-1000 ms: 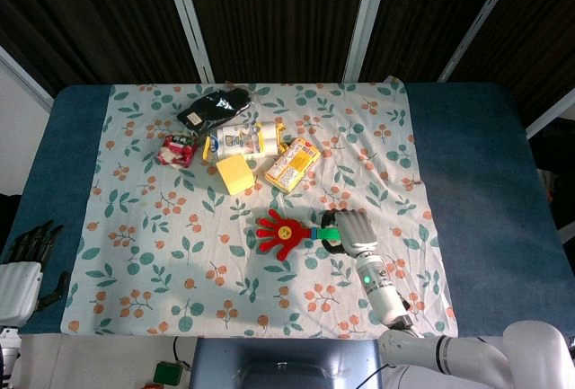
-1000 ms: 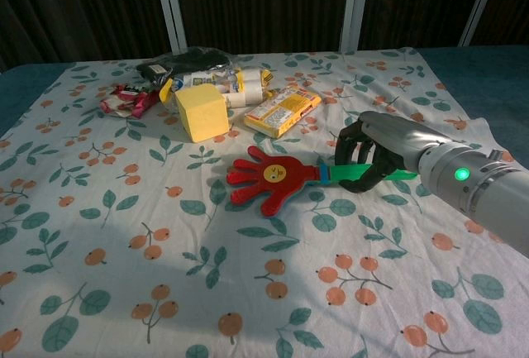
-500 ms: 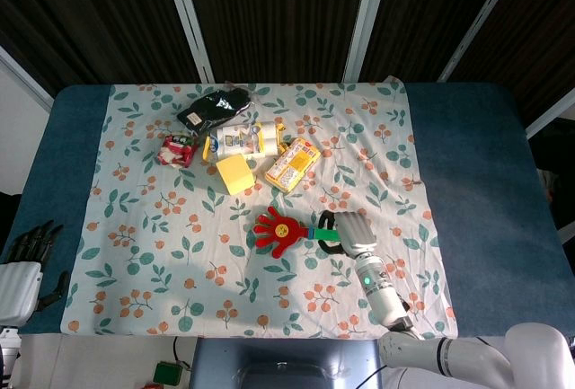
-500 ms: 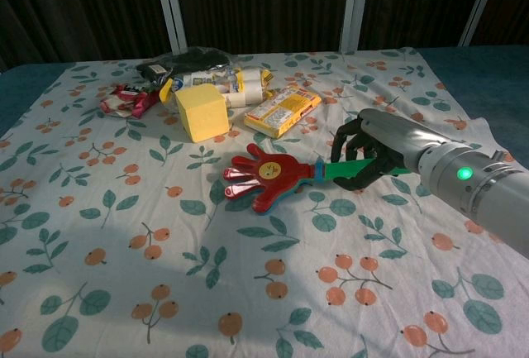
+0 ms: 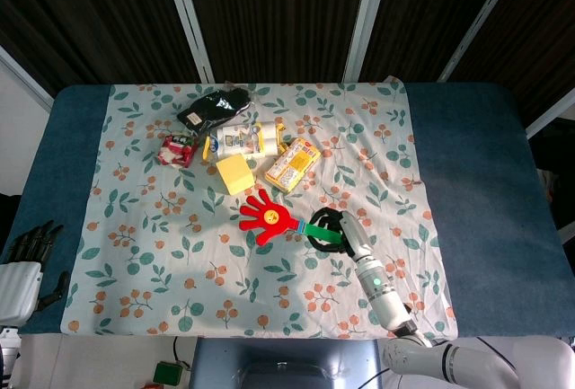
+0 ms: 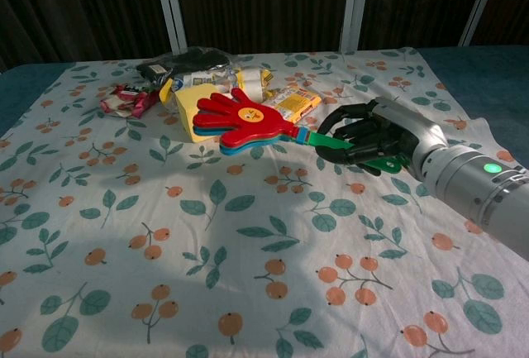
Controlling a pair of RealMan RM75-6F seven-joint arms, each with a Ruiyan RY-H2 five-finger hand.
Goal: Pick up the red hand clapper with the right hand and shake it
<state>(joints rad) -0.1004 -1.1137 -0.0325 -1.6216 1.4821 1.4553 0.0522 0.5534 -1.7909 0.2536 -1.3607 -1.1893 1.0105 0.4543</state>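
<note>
The red hand clapper (image 5: 267,220) (image 6: 240,117) has a smiley face and a green handle. It hangs in the air above the floral cloth, palm end pointing left. My right hand (image 5: 334,230) (image 6: 362,136) grips the green handle, fingers wrapped around it. The clapper's shadow falls on the cloth below it. My left hand (image 5: 29,254) is held above the table's left edge, fingers apart and holding nothing; the chest view does not show it.
A yellow block (image 5: 234,174) (image 6: 192,112), a yellow snack box (image 5: 292,163), a white and yellow packet (image 5: 241,141), a red packet (image 5: 177,150) and a black bag (image 5: 214,108) lie at the back left. The floral cloth (image 5: 180,254) covers the blue table (image 5: 476,182).
My right hand has lifted the clapper off the cloth and swung its red end up and toward the back left. The left hand has stayed still.
</note>
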